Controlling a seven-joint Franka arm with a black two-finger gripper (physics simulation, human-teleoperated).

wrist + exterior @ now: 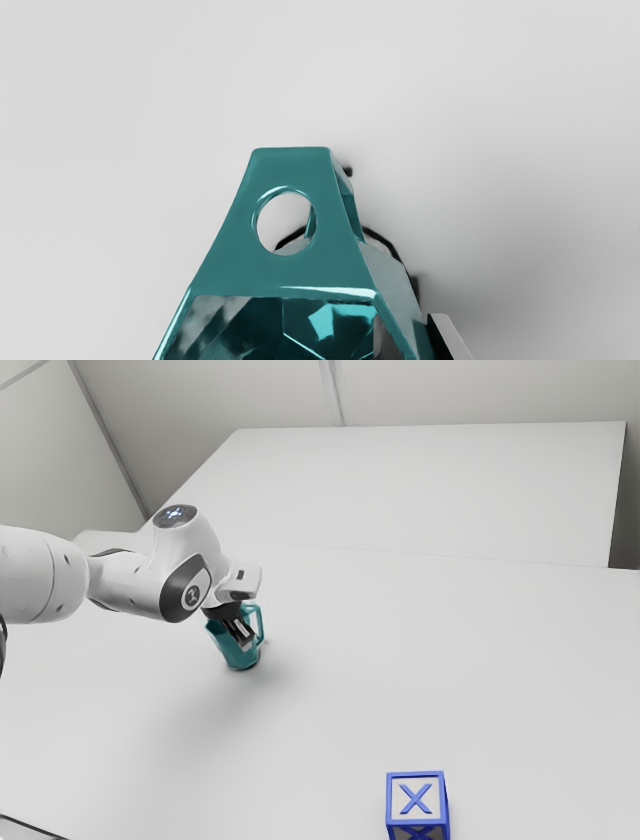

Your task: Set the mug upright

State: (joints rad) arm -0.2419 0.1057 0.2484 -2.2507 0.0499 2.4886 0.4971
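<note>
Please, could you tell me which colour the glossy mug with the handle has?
The glossy mug is teal, a blue-green; the wrist view shows it best.

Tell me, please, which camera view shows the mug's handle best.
The wrist view: it shows the handle close up, its round hole plainly visible. The exterior view shows it from farther off, a loop on the mug toward the exterior view's right, beside the gripper.
</note>
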